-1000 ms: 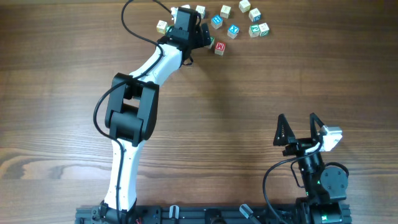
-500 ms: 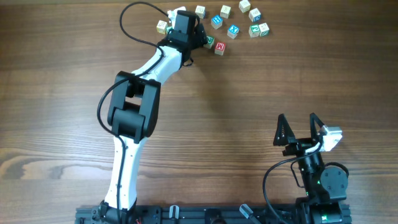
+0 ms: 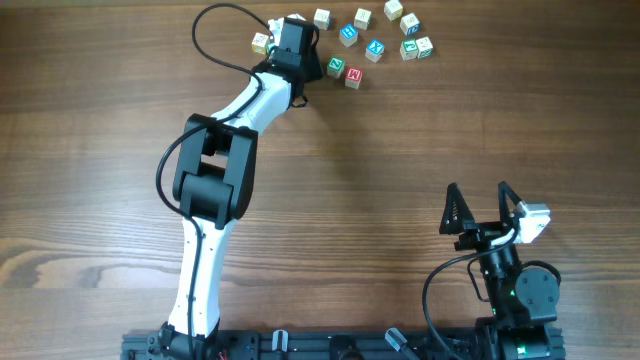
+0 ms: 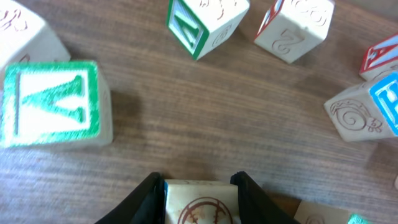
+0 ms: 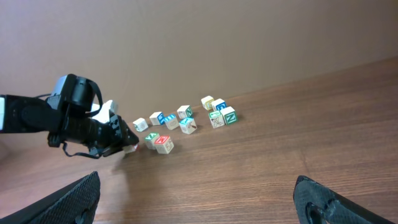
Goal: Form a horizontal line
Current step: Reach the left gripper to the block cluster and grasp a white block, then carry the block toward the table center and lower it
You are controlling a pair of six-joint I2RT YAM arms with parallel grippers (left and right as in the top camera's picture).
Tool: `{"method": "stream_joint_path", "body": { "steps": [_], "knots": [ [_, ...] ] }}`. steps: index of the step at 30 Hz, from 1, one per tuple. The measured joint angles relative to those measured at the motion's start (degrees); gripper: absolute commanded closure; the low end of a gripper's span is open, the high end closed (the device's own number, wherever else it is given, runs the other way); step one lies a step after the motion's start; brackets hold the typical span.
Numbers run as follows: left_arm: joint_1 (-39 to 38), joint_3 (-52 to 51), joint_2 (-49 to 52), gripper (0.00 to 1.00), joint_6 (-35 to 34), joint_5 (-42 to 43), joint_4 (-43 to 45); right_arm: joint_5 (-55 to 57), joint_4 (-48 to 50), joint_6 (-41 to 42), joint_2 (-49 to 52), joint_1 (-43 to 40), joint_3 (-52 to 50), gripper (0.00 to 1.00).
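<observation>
Low in the left wrist view, my left gripper [image 4: 199,182] is shut on a pale wooden cube [image 4: 200,204] with a brown-red round engraving, both dark fingers pressed against its sides. Overhead, that gripper [image 3: 312,60] sits at the left end of the cube cluster and hides the held cube. A cube with a blue X on top [image 3: 375,47] lies a little to the right. A pale-topped cube [image 3: 321,17] rests at the far edge. My right gripper [image 3: 477,192] stands open near the front right, far from the cubes, with nothing between its fingers [image 5: 81,193].
Close around the left gripper lie a green-lettered cube [image 3: 336,67], a red-lettered cube [image 3: 353,74] and a green V cube [image 4: 53,102]. Several more cubes [image 3: 409,23] lie scattered at the back right. Bare wooden table [image 3: 400,150] stretches between the two arms.
My left gripper's jaws have shut onto the pale cube and the wrist has moved slightly down towards the table. The right arm has not moved.
</observation>
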Motion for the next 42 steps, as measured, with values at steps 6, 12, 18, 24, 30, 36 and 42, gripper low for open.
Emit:
{"method": "stream_joint_path", "body": {
  "steps": [6, 12, 18, 24, 30, 36, 42],
  "knots": [
    [0.00, -0.46, -7.30, 0.74, 3.15, 0.00, -11.10, 0.00, -0.02, 0.00, 0.00, 0.00, 0.00, 0.00],
    [-0.11, -0.50, -26.86, 0.73, 3.45, 0.00, -29.99, 0.00, 0.02, 0.00, 0.02, 0.00, 0.00, 0.00],
    [-3.87, 0.07, -41.48, 0.76, -0.15, -0.04, -52.30, 0.00, 0.02, 0.00, 0.00, 0.00, 0.00, 0.00],
    [-8.92, -5.92, -41.55, 0.79, -7.10, -1.55, -57.90, 0.00, 0.02, 0.00, 0.00, 0.00, 0.00, 0.00],
    [-10.88, -28.13, -40.98, 0.79, -12.33, -4.09, -38.47, 0.00, -0.02, 0.00, 0.00, 0.00, 0.00, 0.00],
    [-11.34, -42.32, -40.87, 0.84, -13.11, -4.26, -23.28, 0.00, 0.02, 0.00, 0.00, 0.00, 0.00, 0.00],
    [-11.50, -47.52, -40.87, 0.83, -7.87, -4.26, -14.47, 0.00, 0.02, 0.00, 0.00, 0.00, 0.00, 0.00]
  ]
}}
